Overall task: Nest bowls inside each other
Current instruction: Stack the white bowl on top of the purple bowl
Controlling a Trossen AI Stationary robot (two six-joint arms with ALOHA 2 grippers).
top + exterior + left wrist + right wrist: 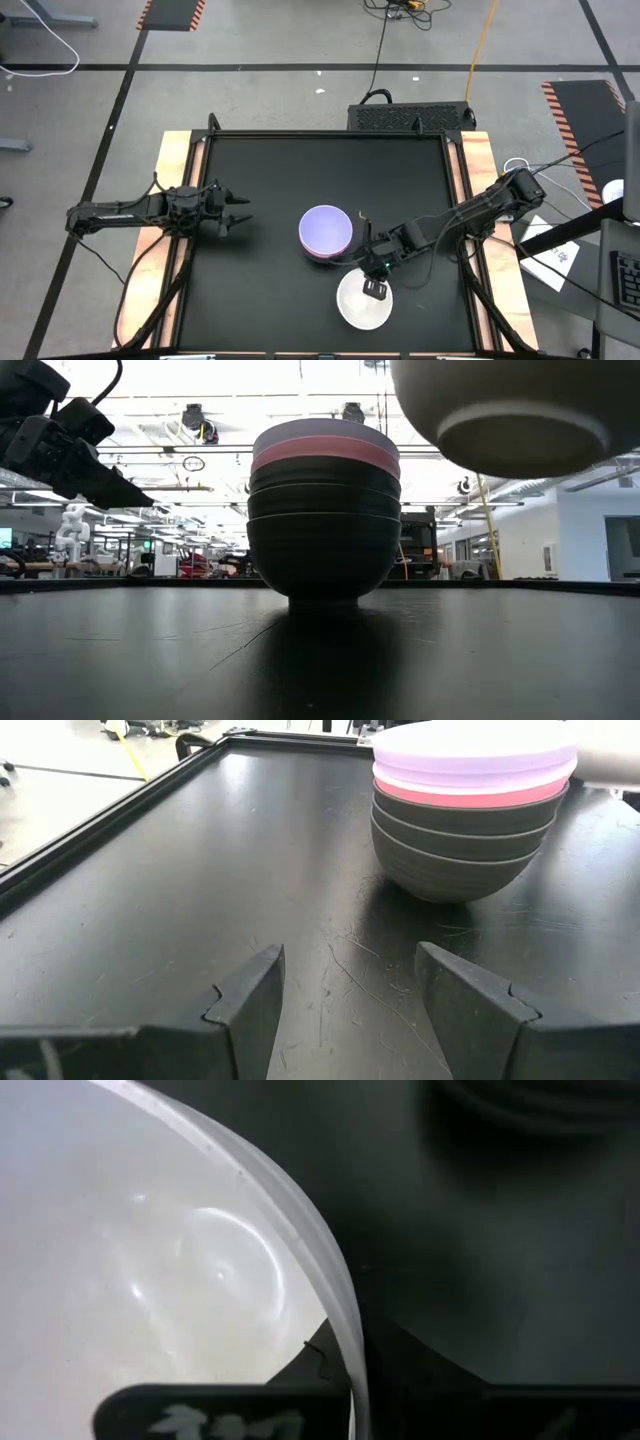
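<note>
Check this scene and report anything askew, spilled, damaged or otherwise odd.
Nothing stands out. The stack of bowls sits level on the table, lavender on top. The right gripper pinches the white bowl by its rim, lifted off the table as the low view shows. The left gripper waits open, apart from the stack.

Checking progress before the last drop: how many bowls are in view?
6: white bowl held off the table by the right gripper; lavender, pink, three black stacked mid-table.

Bowls counted: six. Stack [323, 510] at table centre holds five: three black, one pink, one lavender on top [326, 230]. One white bowl [358, 305] apart, at 5 o'clock from stack. Arms: two. Table: one.
</note>
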